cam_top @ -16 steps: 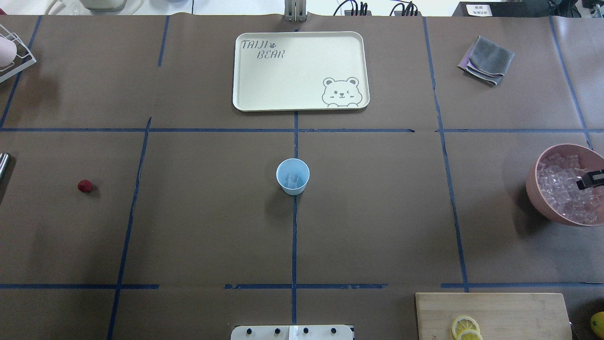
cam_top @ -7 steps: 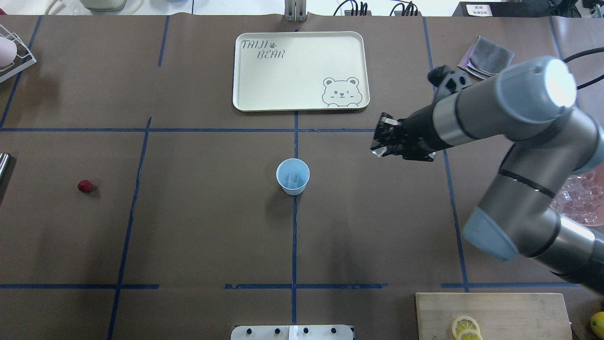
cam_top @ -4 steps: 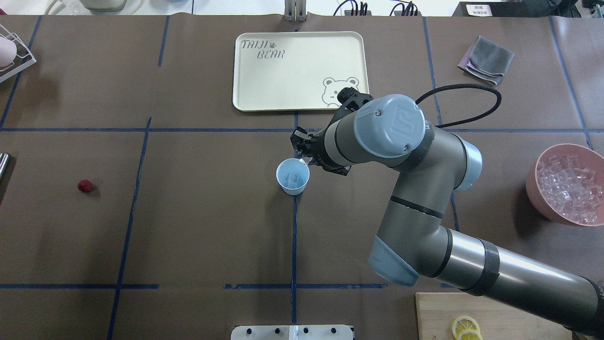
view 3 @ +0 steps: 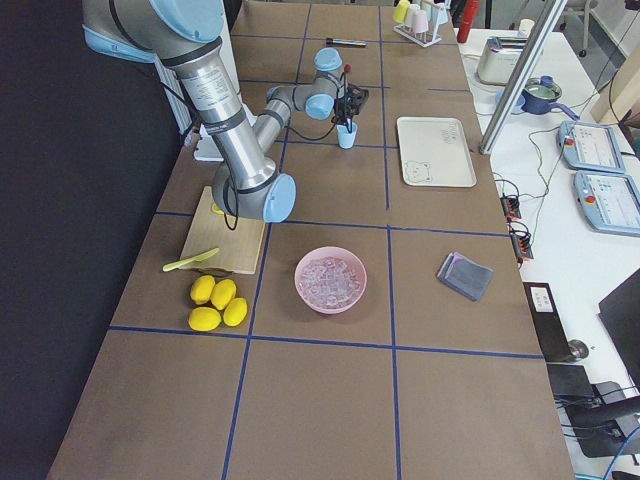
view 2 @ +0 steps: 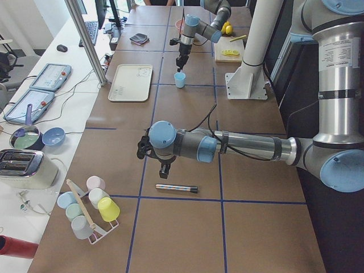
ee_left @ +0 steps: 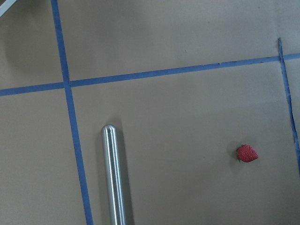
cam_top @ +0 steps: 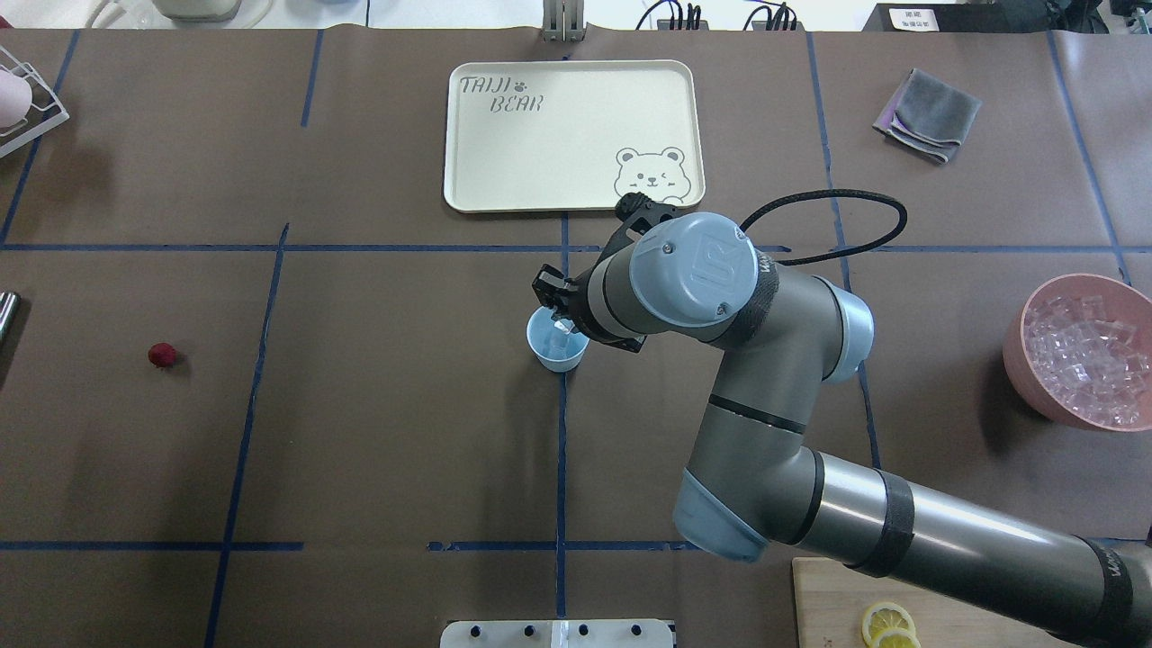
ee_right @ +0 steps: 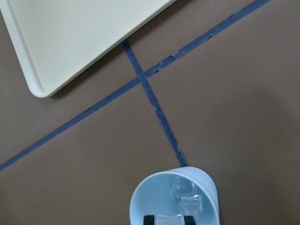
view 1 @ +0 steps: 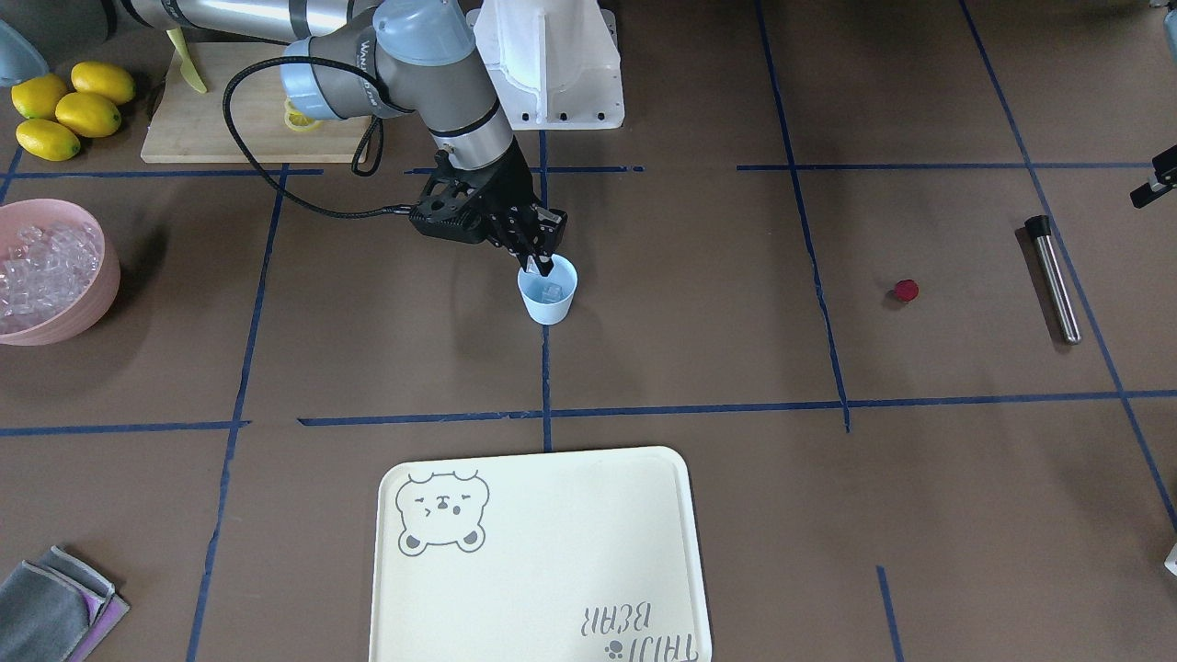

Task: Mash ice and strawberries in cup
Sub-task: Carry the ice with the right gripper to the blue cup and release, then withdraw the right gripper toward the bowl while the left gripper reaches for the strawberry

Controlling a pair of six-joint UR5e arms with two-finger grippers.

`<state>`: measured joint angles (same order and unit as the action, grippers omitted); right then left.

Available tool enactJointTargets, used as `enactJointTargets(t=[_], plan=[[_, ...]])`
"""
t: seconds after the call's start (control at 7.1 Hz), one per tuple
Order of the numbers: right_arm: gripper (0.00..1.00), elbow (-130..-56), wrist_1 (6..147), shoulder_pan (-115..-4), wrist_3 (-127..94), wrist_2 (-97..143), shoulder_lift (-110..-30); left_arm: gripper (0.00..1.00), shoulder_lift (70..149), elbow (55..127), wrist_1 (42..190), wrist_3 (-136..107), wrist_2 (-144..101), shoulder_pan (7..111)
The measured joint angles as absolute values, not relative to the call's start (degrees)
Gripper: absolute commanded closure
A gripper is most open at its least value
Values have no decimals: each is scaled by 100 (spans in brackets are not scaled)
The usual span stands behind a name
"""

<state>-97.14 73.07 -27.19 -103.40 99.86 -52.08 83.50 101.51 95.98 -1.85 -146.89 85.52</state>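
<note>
The pale-blue cup (cam_top: 551, 353) stands at the table's middle, with two ice cubes (ee_right: 191, 203) inside. My right gripper (cam_top: 560, 315) hangs over the cup's mouth, tips just inside the rim in the front view (view 1: 542, 267). It is shut on a clear ice cube (ee_right: 168, 219) held between the fingertips (ee_right: 149, 219). The strawberry (cam_top: 162, 355) lies alone far to the left and also shows in the left wrist view (ee_left: 247, 153). My left gripper (view 2: 165, 169) hovers over a steel rod (ee_left: 114, 178); it is open.
A pink bowl (cam_top: 1021, 337) of ice stands at the right edge. A cream bear tray (cam_top: 572, 135) lies beyond the cup. A grey cloth (cam_top: 927, 114) is far right. A cutting board (cam_top: 936, 585) with lemon slices sits front right, lemons (view 1: 64, 110) beside it.
My right arm swung from the pink ice bowl across to the cup with an ice cube in its gripper, and now holds it over the cup's mouth.
</note>
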Motion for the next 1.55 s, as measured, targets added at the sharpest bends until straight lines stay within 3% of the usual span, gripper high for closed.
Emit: enactJointTargets(t=[0.28, 1.13, 1.55], plan=[[1, -9698, 7304, -2702, -10324, 9986, -5198, 0, 8350, 10116, 9598, -179, -14689, 8552], [1, -10026, 7344, -2930, -10299, 10273, -5356, 0, 8371, 10049, 9598, -188, -14663, 8377], [1, -11476, 7366, -4441, -9407, 11988, -7073, 1, 8715, 10036, 9897, -1276, -14358, 7630]])
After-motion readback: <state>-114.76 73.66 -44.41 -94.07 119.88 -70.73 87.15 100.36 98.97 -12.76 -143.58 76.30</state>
